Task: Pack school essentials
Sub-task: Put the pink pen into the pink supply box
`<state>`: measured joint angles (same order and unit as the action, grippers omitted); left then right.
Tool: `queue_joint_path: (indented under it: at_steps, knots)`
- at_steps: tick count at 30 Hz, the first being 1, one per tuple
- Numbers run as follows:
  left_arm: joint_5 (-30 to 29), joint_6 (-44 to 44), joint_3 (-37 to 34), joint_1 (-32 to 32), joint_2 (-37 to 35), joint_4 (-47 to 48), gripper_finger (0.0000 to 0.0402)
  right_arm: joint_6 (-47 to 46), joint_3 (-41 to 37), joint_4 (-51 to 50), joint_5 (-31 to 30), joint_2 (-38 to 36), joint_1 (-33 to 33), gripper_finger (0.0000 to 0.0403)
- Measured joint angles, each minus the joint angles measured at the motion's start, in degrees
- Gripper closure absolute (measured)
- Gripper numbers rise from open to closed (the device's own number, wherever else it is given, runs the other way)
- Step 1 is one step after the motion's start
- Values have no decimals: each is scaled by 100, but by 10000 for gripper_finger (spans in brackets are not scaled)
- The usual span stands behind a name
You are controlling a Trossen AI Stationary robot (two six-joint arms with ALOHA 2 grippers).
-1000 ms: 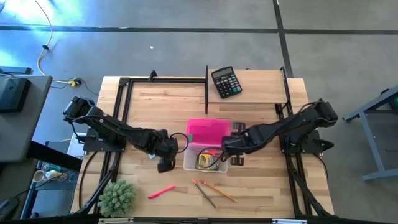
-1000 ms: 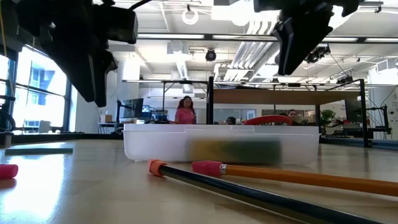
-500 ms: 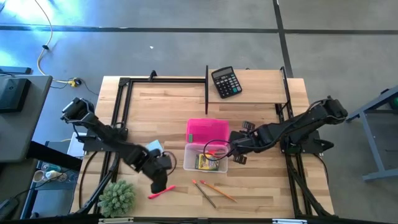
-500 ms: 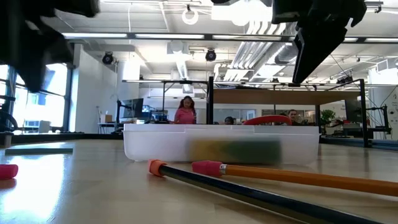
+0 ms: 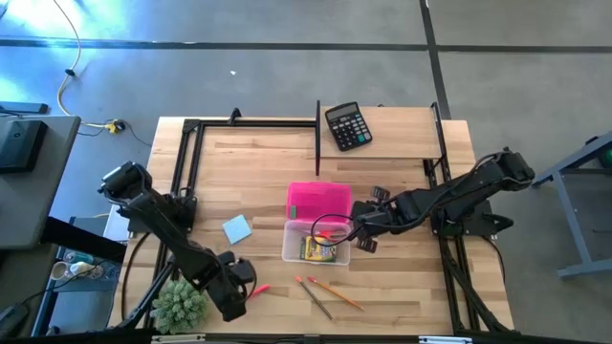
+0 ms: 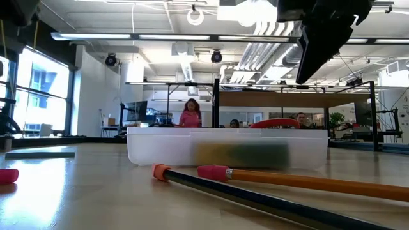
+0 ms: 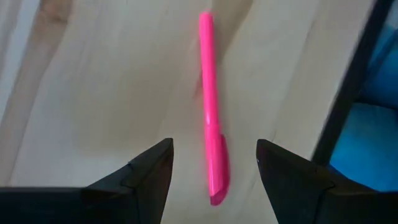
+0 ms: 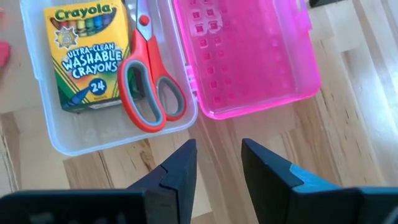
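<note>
- The left gripper [image 5: 244, 287] hangs over the front-left part of the light wooden counter [image 5: 268, 172], its two dark fingers [image 7: 140, 180] spread apart with the slim red-pink plastic pen [image 7: 210, 112] lying flat between them; the fingers hold nothing.
- The pen lies near the counter's front edge, just beside the spiky green plant ball [image 5: 180, 304] at the front-left corner.
- The right gripper [image 5: 361, 227] hovers just right of the clear plastic box [image 5: 290, 247], with its fingers [image 8: 174, 171] partly open and empty.
- The clear box sits around the counter's middle, its translucent pink hinged lid [image 5: 318, 201] folded open and lying flat on the side toward the back edge.
- Inside the box lie the yellow-green cardboard crayon box [image 8: 87, 53] and the red-handled scissors [image 8: 146, 81] with grey-lined loops, side by side and touching.
- A square light-blue sticky-note pad [image 5: 236, 228] lies flat on the counter left of the clear box, apart from it.
- Two thin pencils [image 5: 325, 291], one orange and one dark, lie side by side near the front edge, in front of the box; in the low view their pink eraser ends [image 6: 214, 171] point to the left.
- A black calculator [image 5: 347, 126] rests tilted near the back edge, well apart from everything else.
</note>
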<state>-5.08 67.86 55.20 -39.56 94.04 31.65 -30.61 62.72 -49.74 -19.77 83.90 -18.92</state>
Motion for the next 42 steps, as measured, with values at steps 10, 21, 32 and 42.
queue_joint_path:
  at_steps: [10,21,32,42]
  knots:
    - [200,267,-4,-241,474,-206,184,0,0,123,0,0,0,284]
    - [158,354,28,-306,798,-307,184,-57,0,202,0,0,0,284]
    - [-52,505,17,-343,818,-211,226,-48,0,221,0,0,0,284]
    - [10,199,9,-248,824,-291,254,-48,0,248,0,0,2,284]
